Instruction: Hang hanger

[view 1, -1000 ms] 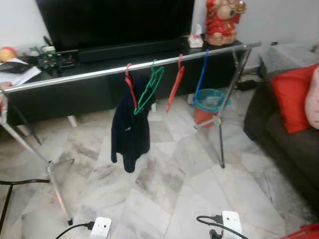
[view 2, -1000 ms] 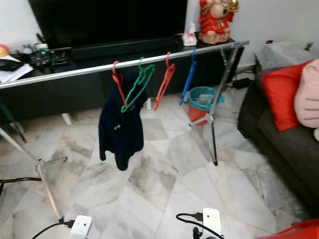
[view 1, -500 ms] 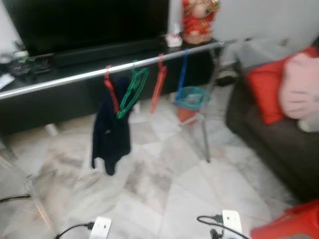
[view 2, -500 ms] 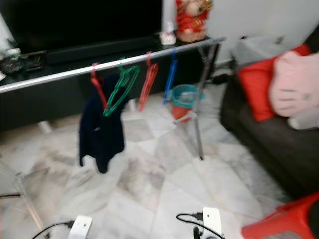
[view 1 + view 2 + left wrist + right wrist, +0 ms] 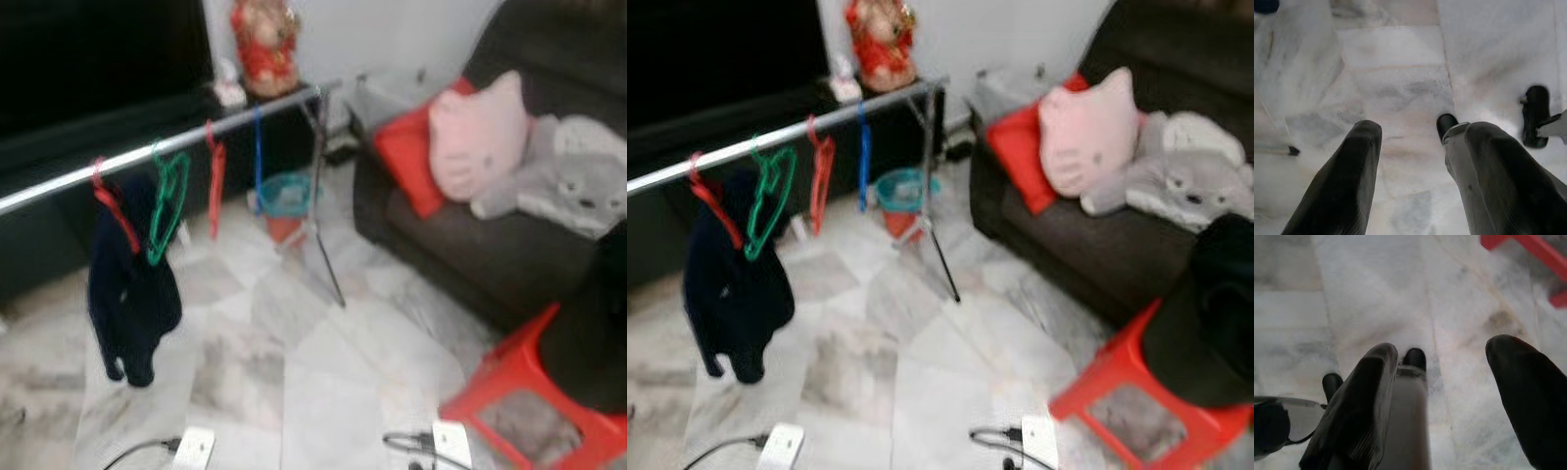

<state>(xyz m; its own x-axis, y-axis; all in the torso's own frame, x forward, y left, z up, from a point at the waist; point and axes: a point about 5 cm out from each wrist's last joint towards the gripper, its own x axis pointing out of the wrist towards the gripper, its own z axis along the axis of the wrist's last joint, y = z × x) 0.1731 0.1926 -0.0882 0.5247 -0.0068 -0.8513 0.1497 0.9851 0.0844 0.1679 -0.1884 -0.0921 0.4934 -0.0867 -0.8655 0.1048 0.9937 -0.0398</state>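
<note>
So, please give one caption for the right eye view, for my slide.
Hangers and a dark garment on a metal rail, beside a sofa and red stool.

Open marble floor [image 5: 294,392] ahead; rail [image 5: 157,157] left, red stool [image 5: 534,397] right.

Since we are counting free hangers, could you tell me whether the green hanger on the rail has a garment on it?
No, the green hanger hangs bare on the rail; the dark garment hangs beside it, at the red hanger.
</note>
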